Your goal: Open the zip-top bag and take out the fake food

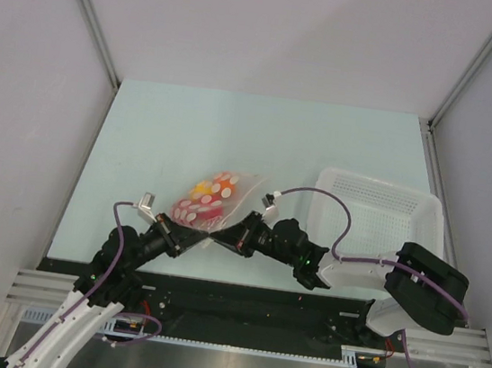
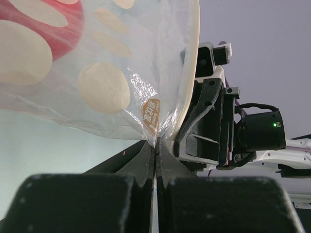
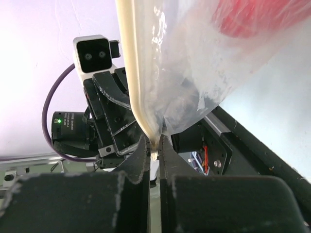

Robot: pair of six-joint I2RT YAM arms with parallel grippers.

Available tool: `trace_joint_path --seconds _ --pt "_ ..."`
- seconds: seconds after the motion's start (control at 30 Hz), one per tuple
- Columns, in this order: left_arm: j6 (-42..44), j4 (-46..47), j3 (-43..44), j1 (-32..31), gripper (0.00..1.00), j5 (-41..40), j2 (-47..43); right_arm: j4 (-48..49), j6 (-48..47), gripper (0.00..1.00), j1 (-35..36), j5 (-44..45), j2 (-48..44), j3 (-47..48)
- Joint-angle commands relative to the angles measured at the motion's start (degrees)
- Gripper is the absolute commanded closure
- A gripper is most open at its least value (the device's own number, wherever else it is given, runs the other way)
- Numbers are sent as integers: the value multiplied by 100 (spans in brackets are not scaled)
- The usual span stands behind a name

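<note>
- Clear, white-dotted zip-top plastic bag near the pale tabletop's front edge, with red, orange and yellow toy fruits inside.
- Left hand pinched tight on its near corner.
- Right hand clamps its zip edge alongside.

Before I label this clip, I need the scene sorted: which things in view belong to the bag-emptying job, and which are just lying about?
In the job:
- zip-top bag
- fake food, inside the bag
- left end effector, shut on the bag's edge
- right end effector, shut on the bag's edge

Lying about:
- white perforated basket, apart from the bag, untouched
</note>
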Motion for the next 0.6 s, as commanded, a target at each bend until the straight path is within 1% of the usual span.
trace_joint_path --seconds 0.0,0.07,0.2,0.27,0.3,0.43,0.53,0.57 --pt "121 124 126 11 100 406 -410 106 -319 100 -218 346 -202 145" --pt "165 89 196 20 100 398 -462 88 -241 100 -393 294 -255 49" --pt "393 -454 494 11 100 231 -515 -86 -249 100 -762 188 -614 -188" --pt "490 -622 600 11 100 99 -611 -515 -442 100 -982 171 -816 -232" --pt "499 -736 627 11 100 64 -638 -649 -538 100 -1052 127 -1061 -241" --pt "596 -1071 715 11 100 -121 -699 -1657 -846 100 -1483 -22 -1511 -145" --pt "561 -1141 732 11 100 -217 -796 -2003 -1057 100 -2010 -409 -1547 -31" --pt "561 -1176 750 20 100 -261 -805 -2038 -1127 100 -2350 -523 -1530 -13"
